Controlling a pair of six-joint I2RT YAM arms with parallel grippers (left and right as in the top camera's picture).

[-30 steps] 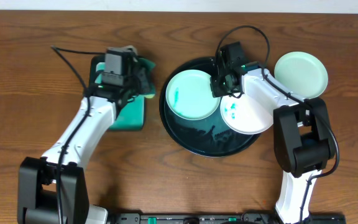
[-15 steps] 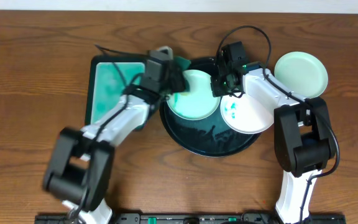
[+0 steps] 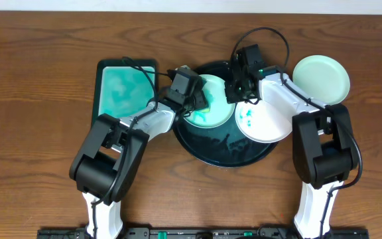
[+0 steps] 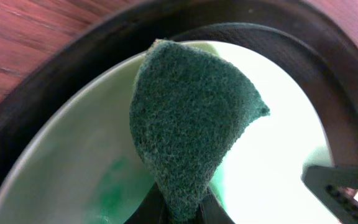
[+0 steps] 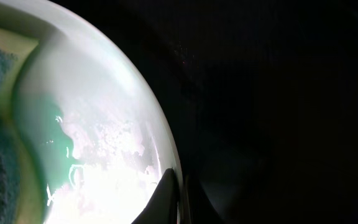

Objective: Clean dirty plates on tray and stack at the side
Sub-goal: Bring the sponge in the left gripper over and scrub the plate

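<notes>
Wiping the mint plate is the step in hand, as I judge it. This plate lies in the far left part of the black tray. The left gripper reaches over its far left edge with a dark green sponge. Its jaws are narrow and pinch the sponge at its lower end, so that the free corner stands out over the plate. In the left wrist view a teal smear shows on the plate, below and to the left of the sponge.

The right gripper is at the right rim of the same plate. In the right wrist view its jaws look narrow, with the rim between them, so I think it holds the plate steady. A white plate with teal spots lies at the right side of the tray, partly over the tray's rim. A second mint plate rests on the table to the far right, outside the tray. The green sponge tray is on the left, just beside the black tray.

To do this step well, the sponge should press flat on the smear, not only with its tip, and sweep toward the middle of the plate. The pressure should be light, because a hard push could slide the plate or pull the rim out of the right jaws. The right gripper should not let go while the sponge rubs. The sponge is held only at one end, so it can bend or slip out if it drags too hard.
</notes>
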